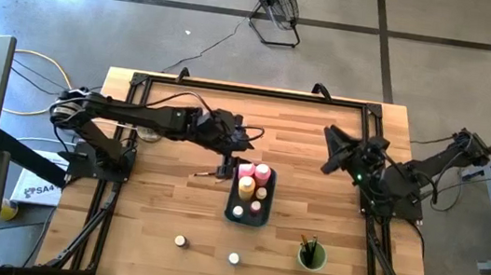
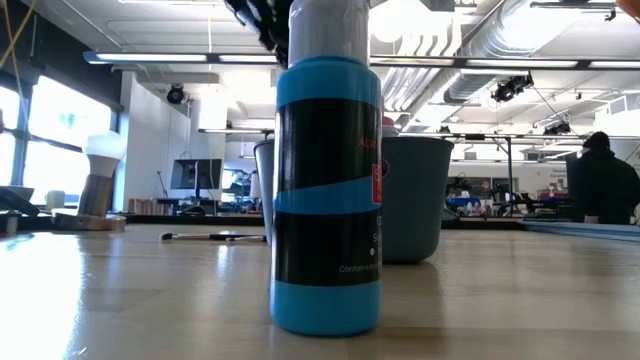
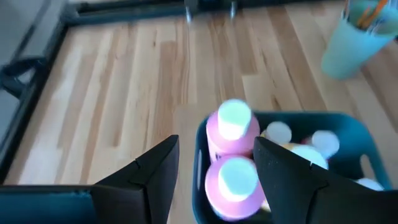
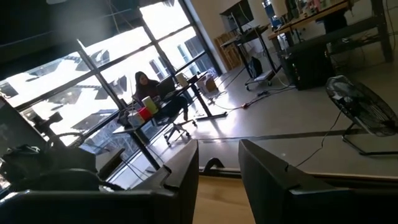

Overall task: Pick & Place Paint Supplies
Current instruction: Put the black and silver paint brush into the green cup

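Hovering: left tool (image 3: 214, 168) spread, empty, above pink bottles (image 3: 233, 126) | right tool (image 4: 219, 163) raised, parted, empty

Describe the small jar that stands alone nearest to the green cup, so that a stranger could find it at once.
Start from the dark tray in the middle of the wooden table. Go to the table's near edge: straight in front of the tray, left of the green cup, stands a tiny jar with a white cap. The other loose jar, farther from the cup, looks more yellowish.
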